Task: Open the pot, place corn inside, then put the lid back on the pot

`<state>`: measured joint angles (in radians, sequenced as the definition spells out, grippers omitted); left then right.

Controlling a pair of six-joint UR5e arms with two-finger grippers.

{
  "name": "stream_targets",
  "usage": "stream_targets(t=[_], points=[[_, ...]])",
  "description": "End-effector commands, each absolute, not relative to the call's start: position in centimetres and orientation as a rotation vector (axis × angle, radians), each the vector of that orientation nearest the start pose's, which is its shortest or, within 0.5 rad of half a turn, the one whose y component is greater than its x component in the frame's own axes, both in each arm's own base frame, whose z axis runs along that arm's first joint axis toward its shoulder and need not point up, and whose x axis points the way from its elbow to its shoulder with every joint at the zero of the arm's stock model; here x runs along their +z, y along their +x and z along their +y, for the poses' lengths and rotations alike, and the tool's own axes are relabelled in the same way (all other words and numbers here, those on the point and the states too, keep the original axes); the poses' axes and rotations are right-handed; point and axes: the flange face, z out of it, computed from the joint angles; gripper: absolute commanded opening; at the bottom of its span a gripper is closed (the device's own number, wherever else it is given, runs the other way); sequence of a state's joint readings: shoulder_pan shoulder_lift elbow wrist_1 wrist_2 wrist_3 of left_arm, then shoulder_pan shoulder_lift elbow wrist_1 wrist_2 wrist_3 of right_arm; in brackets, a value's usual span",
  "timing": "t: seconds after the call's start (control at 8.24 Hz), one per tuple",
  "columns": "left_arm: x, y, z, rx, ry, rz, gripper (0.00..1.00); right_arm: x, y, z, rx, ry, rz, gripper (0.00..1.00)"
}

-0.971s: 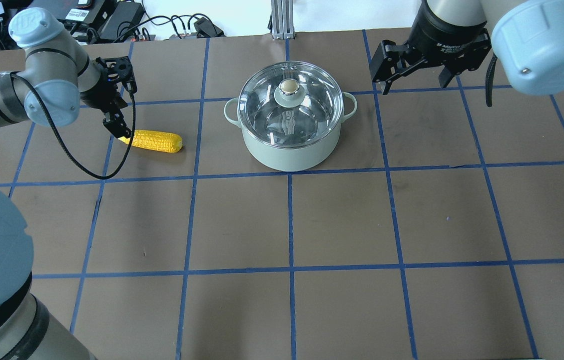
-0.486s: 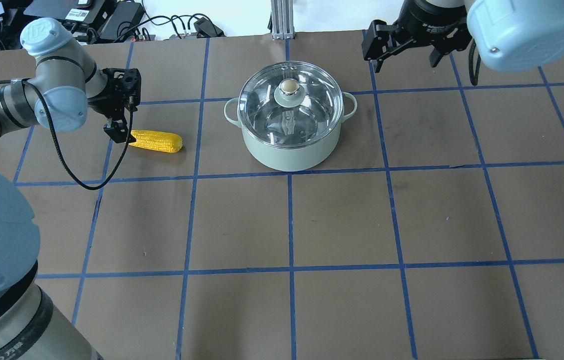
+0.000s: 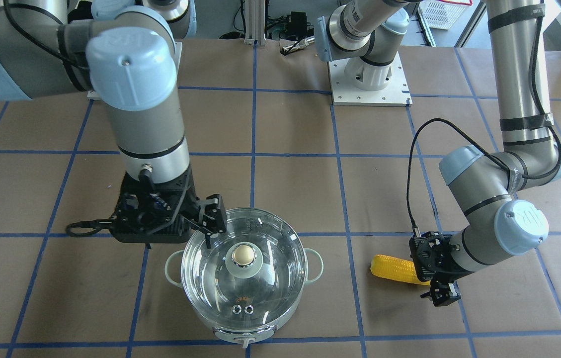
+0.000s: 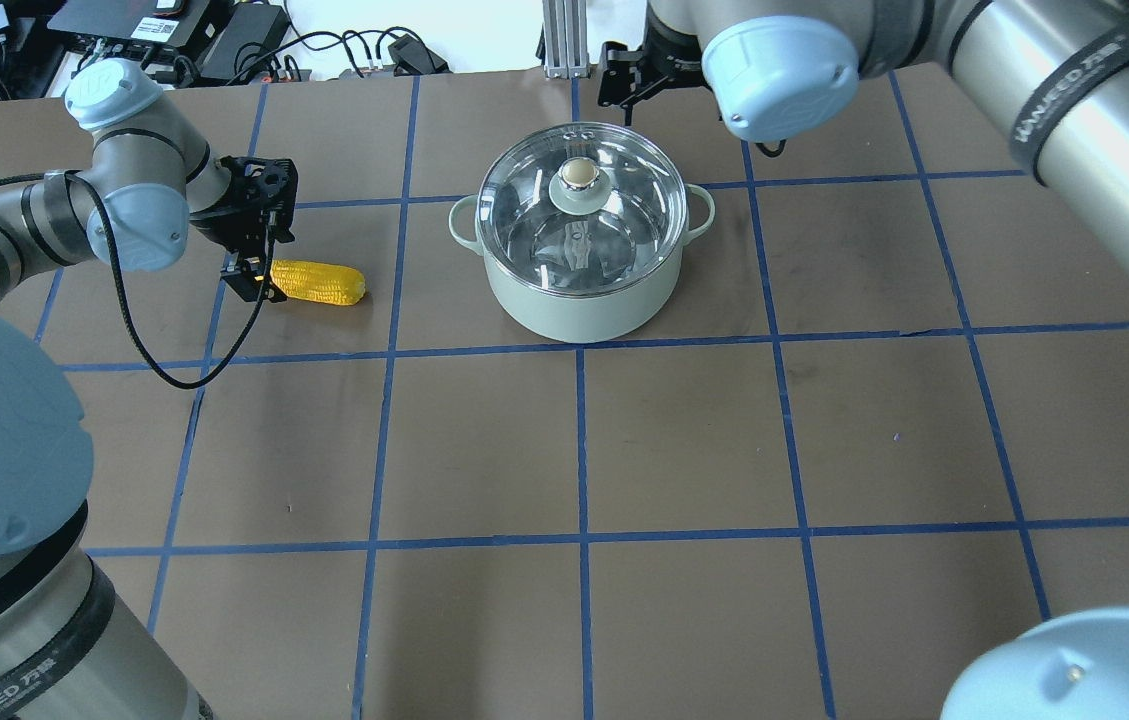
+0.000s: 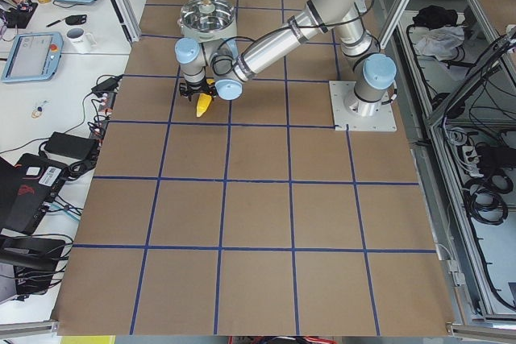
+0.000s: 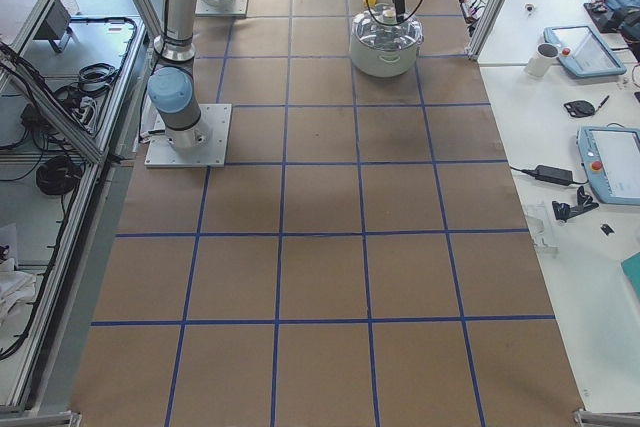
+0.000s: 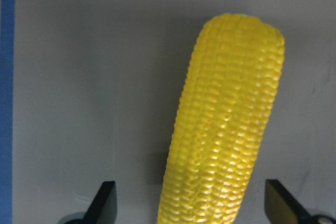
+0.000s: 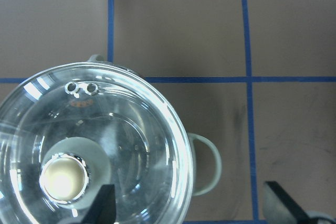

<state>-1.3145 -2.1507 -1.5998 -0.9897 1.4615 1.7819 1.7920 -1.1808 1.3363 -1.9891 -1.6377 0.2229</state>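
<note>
1. You have completed no step of the task so far. The round clear glass lid [image 4: 579, 200], with its pale grey-green centre disc, sits closed on the round pale grey-green pot [image 4: 574, 310].
2. Your right gripper [image 8: 192, 205] has its fingers apart and holds nothing. It hangs above the rim of the pot, with one loop handle [image 8: 218, 163] just ahead of its fingertips. The lid's cream-gold ball knob [image 8: 60, 179] lies outside the fingers, off beyond one fingertip rather than between them. I judge you will need to move sideways until the knob is centred before you lower.
3. Your left gripper [image 7: 191, 209] is also spread wide and empty. Its fingers stand on either side of the narrower end of the yellow ear of corn [image 4: 316, 282]. A gap shows at each pad, so nothing is clamped.
4. The corn lies flat on the brown table with blue tape lines [image 4: 684, 440]. Its blunt end points away from the left palm, towards the pot. The pictures do not show whether the pads are low enough to close around it.
5. What is left, as I judge it:
   - lift the lid off and hold or park it;
   - close on the corn, carry it over and drop it into the pot;
   - seat the lid back on the rim.
</note>
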Motion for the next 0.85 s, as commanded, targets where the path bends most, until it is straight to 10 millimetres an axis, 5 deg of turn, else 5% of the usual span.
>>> stream_targets(t=[0.0, 0.12, 0.24, 0.36, 0.73], points=[[18.5, 2.5, -66.6, -0.110, 2.245, 2.336, 1.00, 38.0, 33.0, -62.4, -0.430, 0.101, 3.096, 1.00], [18.4, 2.5, -66.5, -0.105, 2.244, 2.338, 0.86, 37.5, 33.5, -62.4, -0.430, 0.090, 3.096, 1.00], [18.4, 2.6, -66.5, -0.100, 2.243, 2.341, 0.30, 37.0, 33.6, -62.6, -0.424, 0.066, 3.101, 0.98], [18.4, 2.5, -66.4, -0.089, 2.247, 2.350, 0.00, 35.9, 33.7, -62.8, -0.398, 0.064, 3.107, 0.96], [21.7, 1.6, -66.3, -0.030, 2.224, 2.259, 0.00, 34.8, 34.0, -63.1, -0.397, 0.055, 3.098, 0.95]])
